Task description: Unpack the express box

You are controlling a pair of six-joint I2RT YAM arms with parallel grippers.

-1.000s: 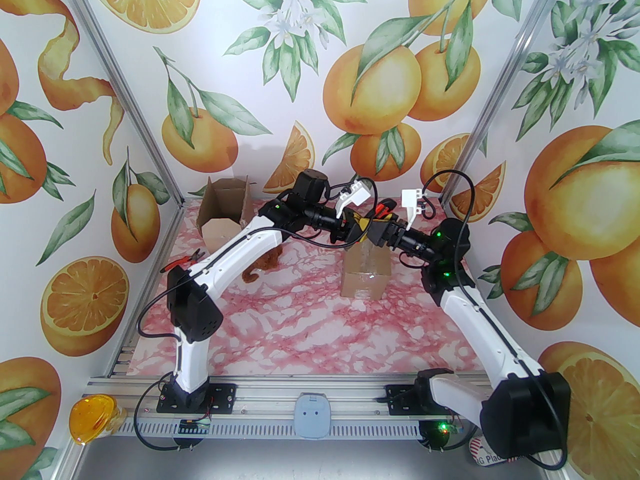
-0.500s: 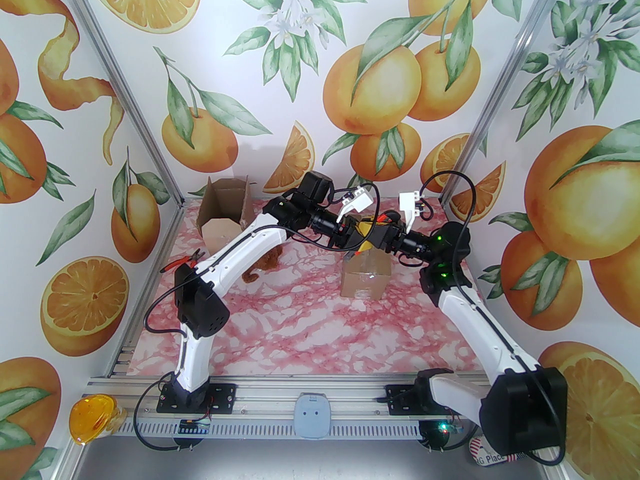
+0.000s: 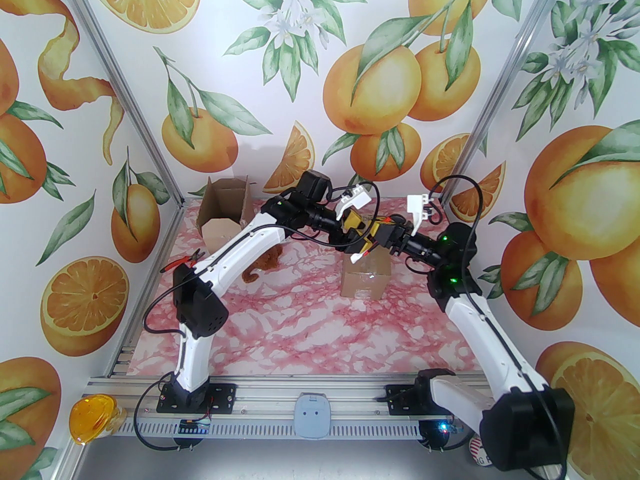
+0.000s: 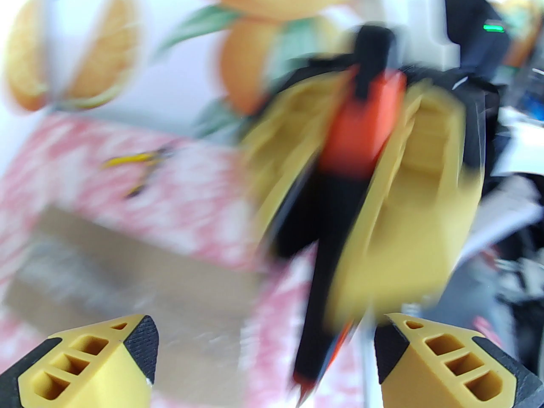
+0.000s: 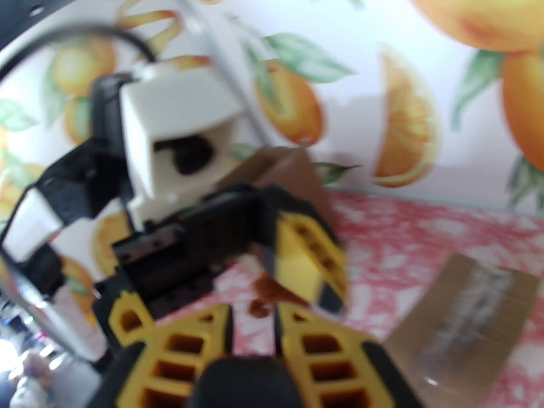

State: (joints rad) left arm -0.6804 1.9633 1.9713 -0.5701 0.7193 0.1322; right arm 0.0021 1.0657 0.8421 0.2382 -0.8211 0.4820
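Your left claw (image 4: 263, 347) is spread wide, yellow fingertips (image 4: 106, 355) far apart with nothing between them, and it hovers above the express box (image 3: 365, 278). Right in front of it, nose to nose, is your right claw (image 5: 253, 313). That one is pinched narrow on an orange-and-black tool (image 4: 361, 143). Both wrist views are smeared with blur, so you can't tell what kind of tool it is. You can see it sits between the yellow fingers with its black end hanging down toward the express box.

Below the two claws, the express box stands on the pink marbled worktop (image 3: 300, 328). Its flaps are shut and a strip of shiny tape runs across the top. On the far side of the express box, a pair of yellow-handled pliers (image 4: 136, 162) lies on the worktop. To the left of the express box, a brown furry thing (image 3: 265, 267) sits half under your left arm. Further left are red-handled pliers (image 3: 182, 262). Well off to the left of the express box, by the back wall, an open cardboard carton (image 3: 222, 213) stands with its flaps up.
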